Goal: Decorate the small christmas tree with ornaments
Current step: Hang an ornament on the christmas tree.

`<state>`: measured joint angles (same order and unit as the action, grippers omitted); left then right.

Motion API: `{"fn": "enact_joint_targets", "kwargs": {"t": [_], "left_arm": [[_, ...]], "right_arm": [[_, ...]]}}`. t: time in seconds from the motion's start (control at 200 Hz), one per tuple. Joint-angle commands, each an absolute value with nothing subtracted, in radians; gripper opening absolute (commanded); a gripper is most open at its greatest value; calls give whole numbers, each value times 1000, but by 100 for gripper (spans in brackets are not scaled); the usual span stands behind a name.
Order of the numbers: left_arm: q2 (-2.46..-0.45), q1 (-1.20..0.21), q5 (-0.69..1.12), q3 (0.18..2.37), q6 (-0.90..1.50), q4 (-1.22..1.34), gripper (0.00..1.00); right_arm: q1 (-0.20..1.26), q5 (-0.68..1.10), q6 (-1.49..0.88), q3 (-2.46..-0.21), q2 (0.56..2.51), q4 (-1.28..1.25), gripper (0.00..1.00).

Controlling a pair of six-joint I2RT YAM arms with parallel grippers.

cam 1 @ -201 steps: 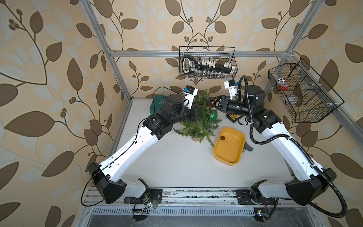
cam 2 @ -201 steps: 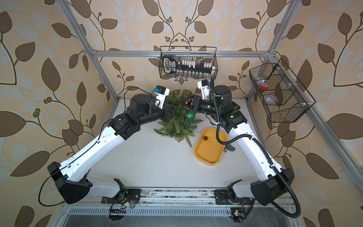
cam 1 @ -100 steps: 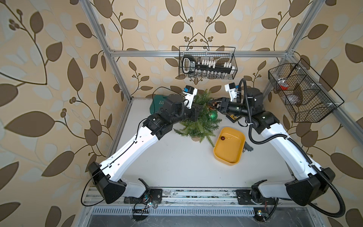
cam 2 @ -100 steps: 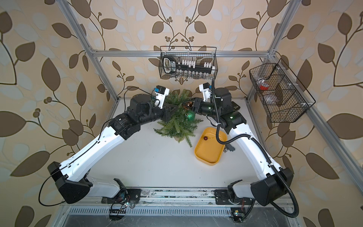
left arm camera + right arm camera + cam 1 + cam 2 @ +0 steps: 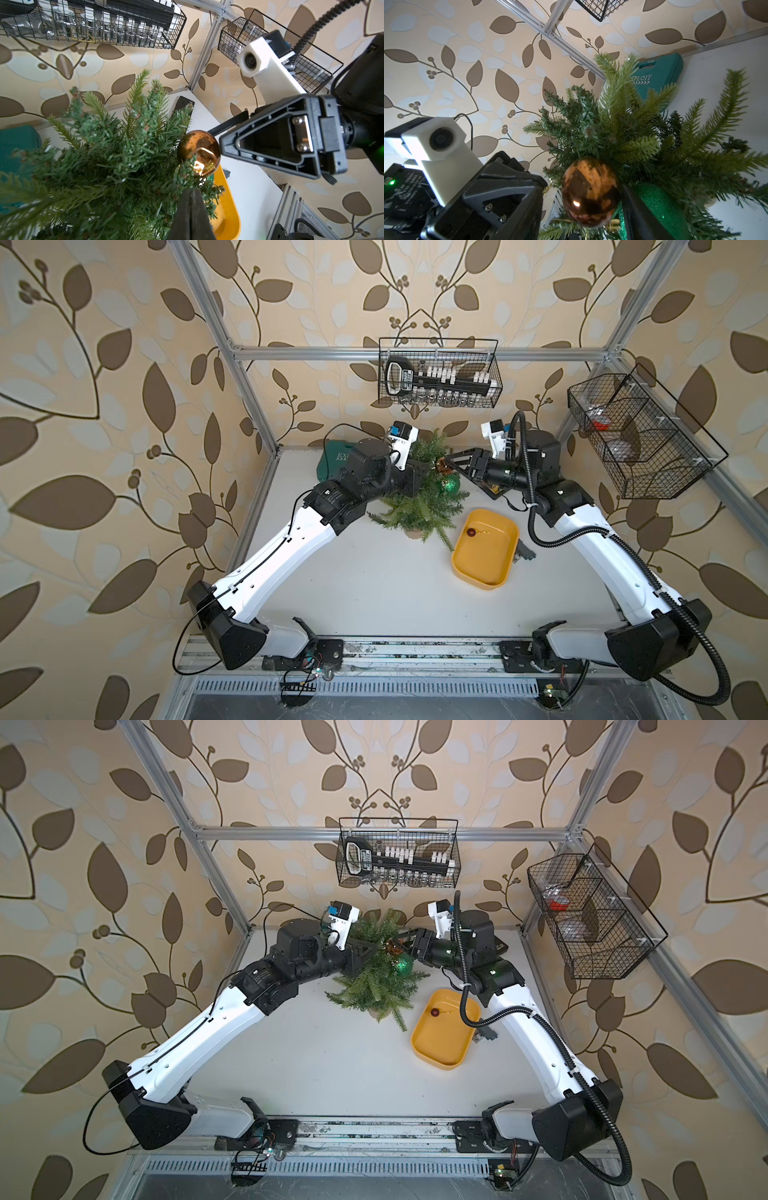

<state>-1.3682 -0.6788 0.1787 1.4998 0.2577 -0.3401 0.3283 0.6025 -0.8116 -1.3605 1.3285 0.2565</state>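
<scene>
The tree [image 5: 419, 506] stands at 12 o'clock on the worktop [image 5: 374, 580], with the yellow tray [image 5: 482, 576] just off its 4 o'clock side. The green bauble [image 5: 449, 484] hangs at the tree's 2 o'clock. The gold bauble [image 5: 198, 152] sits higher, near the crown at about 1 o'clock, and the red bauble [image 5: 471, 532] lies alone in the tray with its loop trailing toward 3 o'clock. The right end effector [image 5: 451, 461] reaches in from 3 o'clock with its jaws apart and the gold bauble right at its tips. I cannot tell whether a pad touches the bauble. The left end effector [image 5: 190, 193] comes in from 9 o'clock with its jaws pressed together among the needles, and whether a twig is pinched between them is hidden. The baubles look light, thin-shelled and glossy, so a squeeze on the round body would likely slip or crack it. The cap or the thin loop is the better place to grip, and the loop is limp and needs to be spread over a branch tip. The branches look springy and will bend away under a push. The tree itself seems light on its small pot, so steadying a stem near the trunk should help when the red bauble goes on.
</scene>
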Motion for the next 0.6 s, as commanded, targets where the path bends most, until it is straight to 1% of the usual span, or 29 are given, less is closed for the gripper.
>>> {"fn": "enact_joint_targets", "kwargs": {"t": [0.0,0.175,0.275,0.36,0.595], "left_arm": [[-1352,-667,183,1509,250,-334,0],[-1337,-668,181,1500,255,-337,0],[-1325,-669,177,1493,258,-344,15],[-1310,-668,172,1484,260,-348,24],[-1281,-668,170,1473,270,-357,42]], "right_arm": [[321,606,-813,-1338,1305,232,61],[302,584,-802,-1331,1279,246,62],[275,572,-800,-1316,1254,255,62],[257,552,-788,-1300,1228,274,62],[197,538,-774,-1242,1159,307,62]]}}
